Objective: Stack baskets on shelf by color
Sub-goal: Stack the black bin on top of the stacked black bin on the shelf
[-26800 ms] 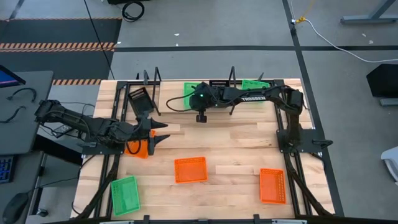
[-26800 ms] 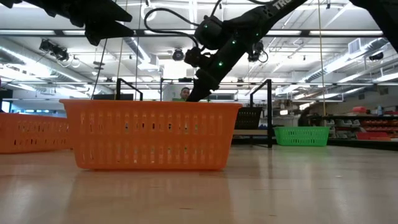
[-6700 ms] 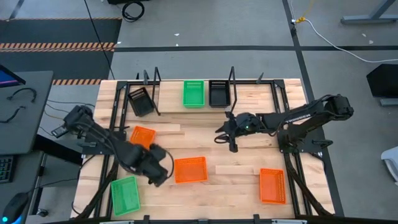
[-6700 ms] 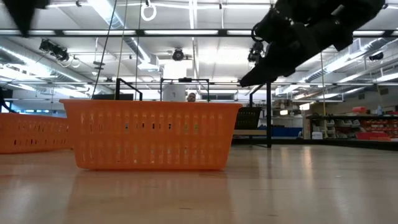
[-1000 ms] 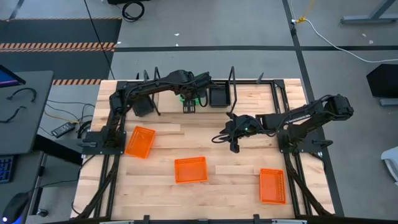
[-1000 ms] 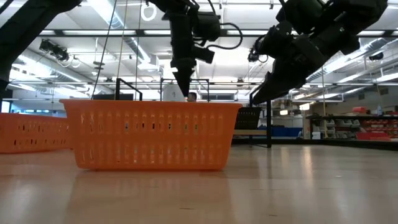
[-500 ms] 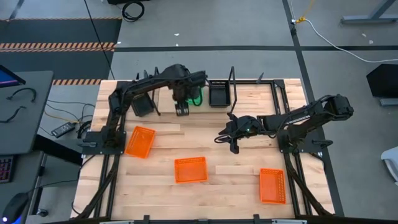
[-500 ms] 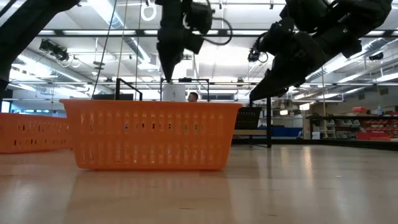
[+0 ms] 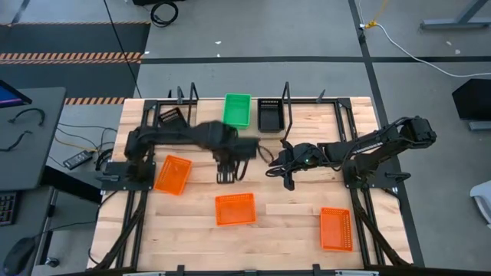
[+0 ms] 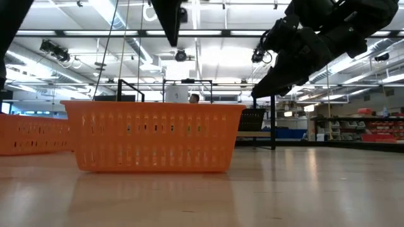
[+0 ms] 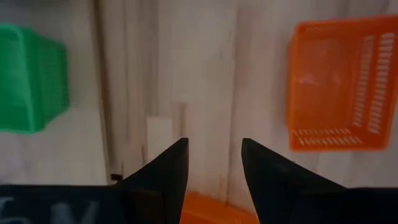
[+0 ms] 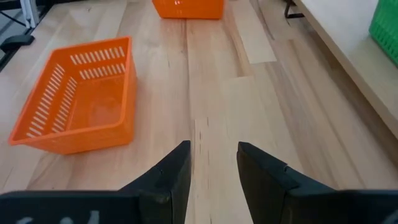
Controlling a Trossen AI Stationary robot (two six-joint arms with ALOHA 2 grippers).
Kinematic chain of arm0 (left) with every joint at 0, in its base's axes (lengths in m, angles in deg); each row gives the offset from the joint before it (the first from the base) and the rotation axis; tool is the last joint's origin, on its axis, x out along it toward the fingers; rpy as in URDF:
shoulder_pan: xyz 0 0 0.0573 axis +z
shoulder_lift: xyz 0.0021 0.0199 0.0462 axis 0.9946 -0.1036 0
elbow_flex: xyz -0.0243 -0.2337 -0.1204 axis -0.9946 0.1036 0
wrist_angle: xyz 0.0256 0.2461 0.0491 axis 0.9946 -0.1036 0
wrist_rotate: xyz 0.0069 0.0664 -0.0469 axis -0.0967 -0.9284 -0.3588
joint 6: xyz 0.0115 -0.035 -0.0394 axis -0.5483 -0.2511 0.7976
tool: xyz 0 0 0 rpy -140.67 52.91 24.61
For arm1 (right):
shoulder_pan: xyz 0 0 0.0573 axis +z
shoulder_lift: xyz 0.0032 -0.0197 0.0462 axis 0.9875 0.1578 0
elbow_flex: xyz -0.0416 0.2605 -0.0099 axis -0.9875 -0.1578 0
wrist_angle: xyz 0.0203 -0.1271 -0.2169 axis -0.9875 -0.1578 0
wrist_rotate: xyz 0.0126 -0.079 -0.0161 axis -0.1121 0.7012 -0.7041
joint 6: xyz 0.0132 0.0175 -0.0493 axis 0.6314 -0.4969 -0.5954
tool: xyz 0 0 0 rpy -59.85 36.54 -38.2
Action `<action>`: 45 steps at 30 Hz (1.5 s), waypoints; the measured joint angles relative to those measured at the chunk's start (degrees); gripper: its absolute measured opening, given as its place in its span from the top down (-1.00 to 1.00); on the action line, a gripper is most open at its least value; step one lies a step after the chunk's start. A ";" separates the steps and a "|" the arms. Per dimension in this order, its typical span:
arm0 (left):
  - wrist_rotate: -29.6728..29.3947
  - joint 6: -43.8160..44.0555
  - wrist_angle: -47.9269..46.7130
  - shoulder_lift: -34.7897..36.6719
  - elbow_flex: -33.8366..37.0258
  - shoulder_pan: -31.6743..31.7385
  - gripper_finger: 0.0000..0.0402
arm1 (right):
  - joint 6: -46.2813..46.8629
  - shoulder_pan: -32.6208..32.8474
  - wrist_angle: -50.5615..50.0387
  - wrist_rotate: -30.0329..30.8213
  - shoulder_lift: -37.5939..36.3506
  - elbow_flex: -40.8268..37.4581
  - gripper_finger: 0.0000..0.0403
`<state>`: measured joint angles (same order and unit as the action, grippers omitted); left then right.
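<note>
Three orange baskets lie on the desk [image 9: 307,222]: one at the middle [image 9: 235,208], one toward the left side [image 9: 173,174], one near the right front corner [image 9: 336,228]. A green basket [image 9: 237,110] and a black basket [image 9: 269,114] sit side by side on the shelf [image 9: 205,115] along the desk's far edge; another black basket [image 9: 170,119] sits at the shelf's left end, partly behind the left arm. The left gripper [image 9: 225,177] hangs over bare wood between the shelf and the middle orange basket, its fingers [image 11: 165,177] parted and holding nothing. The right gripper [image 9: 289,181] hovers just right of centre, fingers [image 12: 168,177] likewise apart and empty.
</note>
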<state>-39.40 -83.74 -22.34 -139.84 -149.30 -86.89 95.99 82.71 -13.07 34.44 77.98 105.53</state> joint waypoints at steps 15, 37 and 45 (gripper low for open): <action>-3.82 -0.06 22.44 11.75 0.02 6.65 0.22 | 1.66 2.55 2.54 -1.29 0.00 0.02 0.33; 12.18 -11.66 76.45 5.84 0.00 13.80 0.28 | 1.06 2.98 2.32 -1.07 -0.02 0.02 0.33; 14.83 -11.23 80.84 8.30 12.45 17.44 0.50 | 1.48 3.55 2.06 -1.07 -0.04 -0.22 0.33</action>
<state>-24.57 -94.97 58.50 -131.53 -136.85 -69.44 97.46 86.26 -11.02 33.37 77.93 105.31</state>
